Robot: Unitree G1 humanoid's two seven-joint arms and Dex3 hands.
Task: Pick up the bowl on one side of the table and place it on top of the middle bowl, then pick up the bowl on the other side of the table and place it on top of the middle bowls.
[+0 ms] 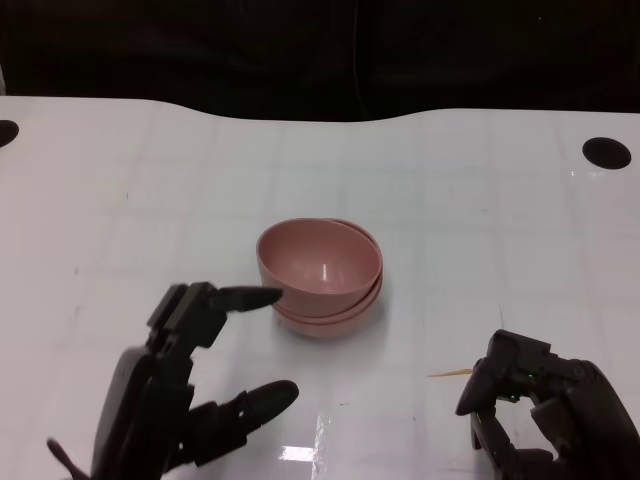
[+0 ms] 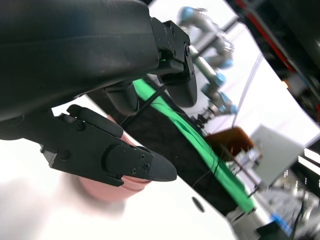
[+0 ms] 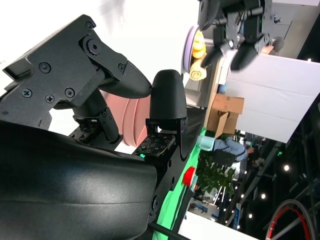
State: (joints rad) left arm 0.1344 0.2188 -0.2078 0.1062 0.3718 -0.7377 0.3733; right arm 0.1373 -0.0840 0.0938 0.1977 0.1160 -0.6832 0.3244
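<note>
- A stack of pink, round, matte bowls (image 1: 322, 275) is sitting near the middle of the white glossy table (image 1: 480, 220); rims of at least two nested bowls are showing, and the exact count is hard to tell.
- The top bowl is sitting slightly off-centre in the ones beneath, tilting a little toward the robot's left.
- The left hand (image 1: 185, 385) is hovering over the table at the near left of the stack, fingers spread apart and holding nothing.
- One left fingertip (image 1: 255, 296) is pointing toward the stack's near-left rim, just beside it; whether it is touching cannot be told from the head view.
- In the left wrist view the left hand's black fingers (image 2: 120, 162) are standing apart with the pink stack (image 2: 112, 187) showing between and behind them, nothing in the grasp.
- The right hand (image 1: 540, 405) is resting low at the near right, well apart from the stack, fingers curling loosely inward with nothing in them.
- In the right wrist view the right hand's fingers (image 3: 167, 107) are reaching out with their tips nearly together; the pink bowl stack (image 3: 127, 120) is showing beyond, not touched.
- Two round black holes (image 1: 607, 152) are lying at the table's far corners.
- A small thin orange sliver (image 1: 450, 374) is lying on the table near the right hand.
</note>
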